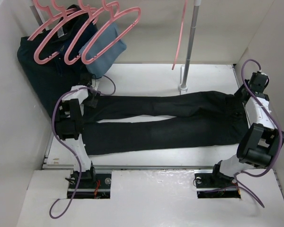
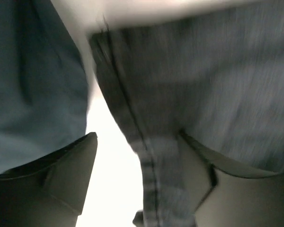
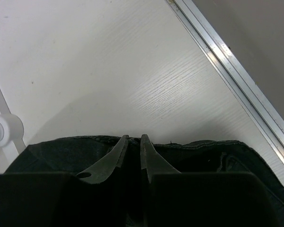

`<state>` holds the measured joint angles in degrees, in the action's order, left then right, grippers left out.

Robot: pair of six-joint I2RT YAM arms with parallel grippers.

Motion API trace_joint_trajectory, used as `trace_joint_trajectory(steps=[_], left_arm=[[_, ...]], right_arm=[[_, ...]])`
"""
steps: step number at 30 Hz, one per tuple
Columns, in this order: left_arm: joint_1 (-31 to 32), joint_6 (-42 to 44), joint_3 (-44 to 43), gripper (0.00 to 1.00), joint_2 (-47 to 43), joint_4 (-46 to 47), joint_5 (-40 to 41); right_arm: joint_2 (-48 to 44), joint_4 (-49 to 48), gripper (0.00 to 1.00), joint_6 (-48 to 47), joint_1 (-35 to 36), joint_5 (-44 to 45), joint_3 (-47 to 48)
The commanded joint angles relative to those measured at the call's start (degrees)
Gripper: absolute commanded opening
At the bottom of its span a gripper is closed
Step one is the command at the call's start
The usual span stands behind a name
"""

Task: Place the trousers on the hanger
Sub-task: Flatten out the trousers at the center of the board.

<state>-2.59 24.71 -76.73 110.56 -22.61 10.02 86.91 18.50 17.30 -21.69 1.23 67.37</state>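
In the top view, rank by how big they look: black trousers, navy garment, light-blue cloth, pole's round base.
1. black trousers
2. navy garment, partly hidden but clearly second
3. light-blue cloth
4. pole's round base

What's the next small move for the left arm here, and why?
Probably shut the left claw. Its fingers stand wide apart with a seamed leg edge of the trousers between them, while the right claw looks pinched on the waist end. With both ends held, the trousers could then be lifted off the table.
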Motion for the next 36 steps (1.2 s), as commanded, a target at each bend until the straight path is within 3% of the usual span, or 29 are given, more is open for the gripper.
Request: trace_joint_trajectory(steps=[1,7,15,17,20,31,36], left_arm=[[-0.13,-7.21,-7.64,0.67,0.26,0.55,-3.16],[-1.89,-12.31,-12.92,0.78,6.49,-2.09,-3.17],[-2.41,-13.46,-23.28,0.78,17.82,-8.14,-4.4],[-2.42,-13.46,-24.78,0.69,19.16,-10.51,-5.53],[-2.42,-13.46,-23.92,0.0,19.16,-11.75,-7.64],[-2.42,-6.7,-18.19,0.0,5.2,-7.01,-9.93],[-2.42,0.5,-12.76,0.0,-6.2,-7.01,-12.92]], right_arm=[[-1.84,-3.12,0.0,-1.39,-0.1,-2.73,-0.14],[-1.22,-4.79,0.0,-1.92,-0.1,-3.78,-1.19],[1.42,-4.79,0.0,-2.97,-0.1,-5.37,-0.14],[1.94,-4.79,0.0,-2.97,-0.1,-5.37,-0.14],[1.94,-4.26,0.0,-2.97,-0.1,-4.84,0.48],[1.33,-3.65,0.0,-2.97,-0.1,-5.37,3.28],[-1.21,-4.52,0.0,-1.92,-0.1,-5.37,2.59]])
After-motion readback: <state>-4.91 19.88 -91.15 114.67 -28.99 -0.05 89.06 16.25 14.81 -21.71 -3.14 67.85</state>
